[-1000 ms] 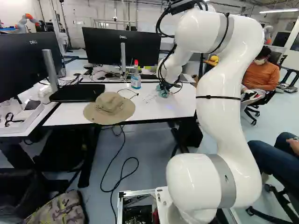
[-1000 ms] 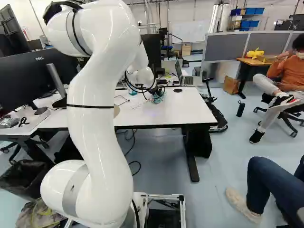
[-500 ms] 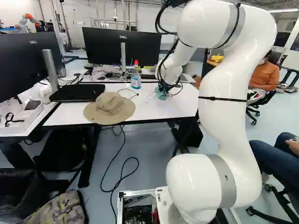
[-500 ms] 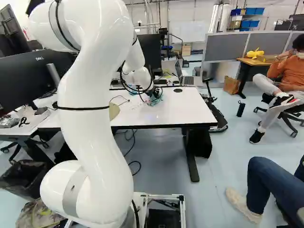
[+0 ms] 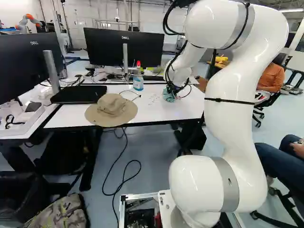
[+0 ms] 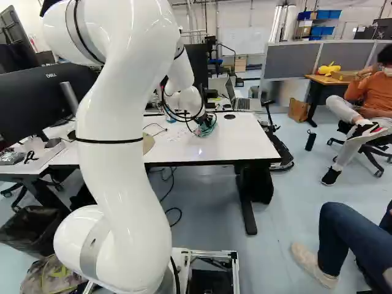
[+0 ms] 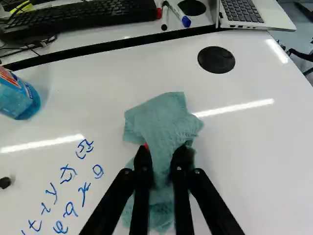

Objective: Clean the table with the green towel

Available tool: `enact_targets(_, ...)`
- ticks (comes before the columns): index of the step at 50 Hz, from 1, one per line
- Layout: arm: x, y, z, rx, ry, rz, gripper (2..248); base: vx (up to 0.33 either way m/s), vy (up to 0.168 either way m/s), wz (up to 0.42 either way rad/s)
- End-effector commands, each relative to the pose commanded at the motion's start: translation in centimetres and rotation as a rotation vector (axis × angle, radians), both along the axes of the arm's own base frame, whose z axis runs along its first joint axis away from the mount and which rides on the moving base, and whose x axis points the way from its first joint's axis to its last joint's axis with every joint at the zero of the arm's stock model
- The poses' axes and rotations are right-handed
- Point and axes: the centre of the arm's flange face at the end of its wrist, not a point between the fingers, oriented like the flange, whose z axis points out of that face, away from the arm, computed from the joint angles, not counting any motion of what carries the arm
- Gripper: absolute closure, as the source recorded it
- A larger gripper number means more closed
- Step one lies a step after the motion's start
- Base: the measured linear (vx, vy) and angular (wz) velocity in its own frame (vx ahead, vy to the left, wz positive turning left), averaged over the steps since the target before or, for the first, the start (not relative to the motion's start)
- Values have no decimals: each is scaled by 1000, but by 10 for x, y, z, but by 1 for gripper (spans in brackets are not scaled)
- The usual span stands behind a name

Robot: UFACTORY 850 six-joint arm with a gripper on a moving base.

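Low over the white table, near its right end in the left base view, is my gripper, with the green towel bunched beneath it. Seen from the wrist, the gripper is shut on the towel; folds bulge between and ahead of both fingers and spread under them. The towel appears to rest on the tabletop. Blue handwriting marks the surface beside the gripper, on the spray bottle's side. What lies beneath the cloth is hidden.
A blue bottle and a tan hat stand on the table. Beyond the table's far edge are a keyboard, markers and a laptop. Monitors rise behind. Another robot is far off. A seated person's legs are at the right.
My gripper, carrying the towel, went slightly toward the table's near edge, then a little to the right in both base views. The arm's upper links shifted as well. The base stayed put.
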Motion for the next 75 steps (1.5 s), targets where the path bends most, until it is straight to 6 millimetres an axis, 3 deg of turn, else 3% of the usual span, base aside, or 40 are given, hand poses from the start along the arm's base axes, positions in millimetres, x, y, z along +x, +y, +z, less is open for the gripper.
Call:
enact_targets(15, 4, -25, -1, -1, -6, -39, 200, 0, 0, 0)
enact_targets(35, 36, -34, -4, -6, -31, -42, 200, 0, 0, 0)
enact_targets(55, 59, -10, -6, -8, -45, 1, 200, 0, 0, 0)
enact_targets(75, 60, 25, -6, -6, -42, 53, 200, 0, 0, 0)
